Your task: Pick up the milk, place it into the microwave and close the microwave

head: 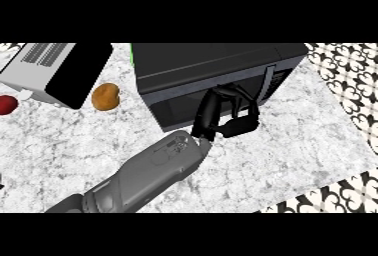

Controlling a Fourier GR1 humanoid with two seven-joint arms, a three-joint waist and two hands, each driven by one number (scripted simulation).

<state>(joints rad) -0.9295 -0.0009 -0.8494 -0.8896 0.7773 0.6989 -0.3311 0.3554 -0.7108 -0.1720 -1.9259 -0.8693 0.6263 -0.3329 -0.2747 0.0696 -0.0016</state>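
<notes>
The black microwave [214, 62] stands at the back of the marble counter [295, 150]. Its dark door [188, 102] faces me and looks shut, with the handle [267, 82] near its right end. My right hand [230, 120] rests against the door's front at lower right, fingers relaxed and holding nothing. Its grey forearm [159, 170] comes in from the lower left. No milk shows anywhere in view. A dark sliver [1, 181] at the left edge may be my left hand.
A white and black toaster-like appliance [48, 67] stands at the back left. A brown potato [105, 96] lies just right of it, and a red fruit [6, 104] shows at the left edge. The counter ends at the patterned tiles [343, 75] on the right.
</notes>
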